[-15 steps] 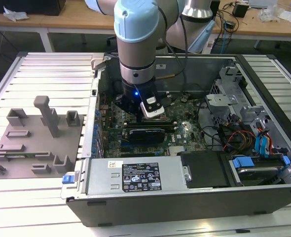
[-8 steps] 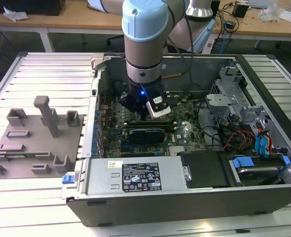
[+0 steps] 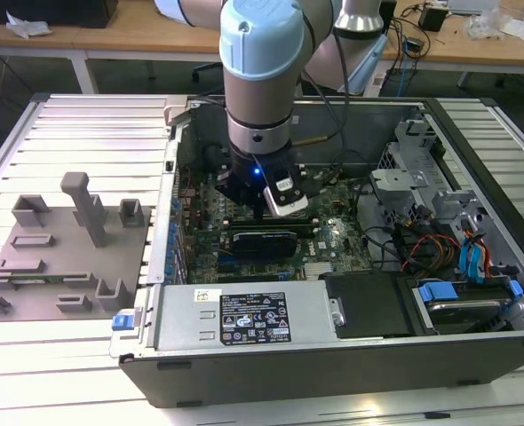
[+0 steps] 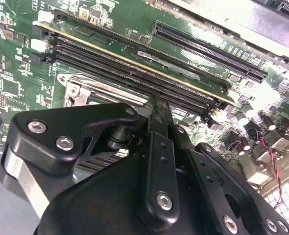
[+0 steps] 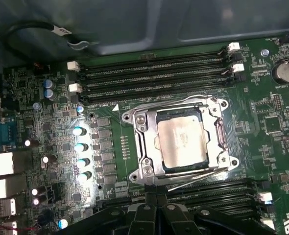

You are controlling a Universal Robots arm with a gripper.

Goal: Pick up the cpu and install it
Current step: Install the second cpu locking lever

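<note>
My own lamp throws hard white glare on the capacitors [image 5: 81, 147] and the cpu [image 5: 182, 143] lid in the first wrist view. The second wrist view is washed out along its far board edge, perhaps overexposed. The exterior view is evenly lit, shadows soft

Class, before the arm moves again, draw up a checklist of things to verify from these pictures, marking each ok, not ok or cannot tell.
1. cpu lies inside the socket frame: ok.
2. cpu sits square and flat in the frame: ok as far as the first wrist view shows; full seating cannot tell.
3. pincer has let go of the cpu: cannot tell.
4. Arm is inside the open computer case, over the motherboard: ok.
5. Memory slots beside the socket are free of loose parts: ok.
</note>
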